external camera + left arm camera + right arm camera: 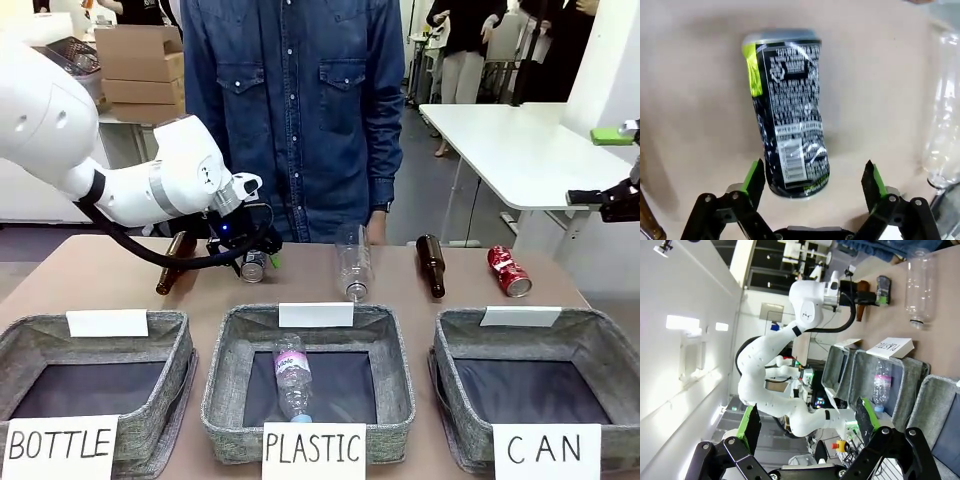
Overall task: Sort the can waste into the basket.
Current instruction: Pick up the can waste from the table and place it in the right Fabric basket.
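Left wrist view — left gripper (813, 170) straddles black can (790, 110).

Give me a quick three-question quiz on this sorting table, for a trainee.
1. True or false: the red can already lies in the CAN basket.
2. What lies in the PLASTIC basket: A, a brown bottle; B, a clear plastic bottle; C, a can?
3. Which thing do the left jaws straddle?
Key: 1 false; 2 B; 3 the black can.
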Robot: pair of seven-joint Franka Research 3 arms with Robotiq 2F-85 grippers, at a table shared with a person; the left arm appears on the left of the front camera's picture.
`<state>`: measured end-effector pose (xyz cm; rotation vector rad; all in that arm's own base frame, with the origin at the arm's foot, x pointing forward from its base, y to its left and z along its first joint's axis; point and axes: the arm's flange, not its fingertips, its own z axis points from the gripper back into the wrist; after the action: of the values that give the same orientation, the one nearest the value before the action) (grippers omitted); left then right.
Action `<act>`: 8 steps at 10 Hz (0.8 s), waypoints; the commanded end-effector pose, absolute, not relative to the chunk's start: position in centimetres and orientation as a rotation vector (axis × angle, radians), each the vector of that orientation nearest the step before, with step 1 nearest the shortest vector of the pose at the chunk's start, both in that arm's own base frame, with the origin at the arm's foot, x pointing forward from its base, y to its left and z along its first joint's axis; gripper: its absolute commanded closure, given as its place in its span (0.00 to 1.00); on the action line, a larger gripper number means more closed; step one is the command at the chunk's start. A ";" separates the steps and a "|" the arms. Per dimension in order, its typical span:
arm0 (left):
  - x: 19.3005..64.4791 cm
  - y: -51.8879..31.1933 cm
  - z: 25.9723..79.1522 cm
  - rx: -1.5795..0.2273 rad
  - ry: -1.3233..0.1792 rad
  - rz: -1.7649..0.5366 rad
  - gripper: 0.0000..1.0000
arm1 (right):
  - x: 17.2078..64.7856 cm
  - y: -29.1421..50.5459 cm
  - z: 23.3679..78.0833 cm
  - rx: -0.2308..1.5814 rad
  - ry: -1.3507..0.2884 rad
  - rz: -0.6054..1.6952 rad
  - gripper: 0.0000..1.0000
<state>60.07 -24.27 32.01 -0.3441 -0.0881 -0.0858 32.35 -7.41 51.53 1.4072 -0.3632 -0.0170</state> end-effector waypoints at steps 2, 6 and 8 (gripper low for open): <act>60.7 -24.3 32.3 -0.250 -0.178 -0.055 0.59 | 32.5 -7.5 51.5 1.413 -0.384 0.008 0.00; 60.4 -24.0 31.7 -0.189 -0.243 -0.065 0.87 | 32.5 -7.5 51.5 1.413 -0.384 0.008 0.00; 60.2 -23.3 32.0 -0.195 -0.234 -0.056 1.00 | 32.5 -7.5 51.5 1.413 -0.384 0.008 0.00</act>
<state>60.94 -24.11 32.45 -0.2291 -0.2282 -0.0875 32.35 -7.42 51.53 1.4072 -0.3635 -0.0168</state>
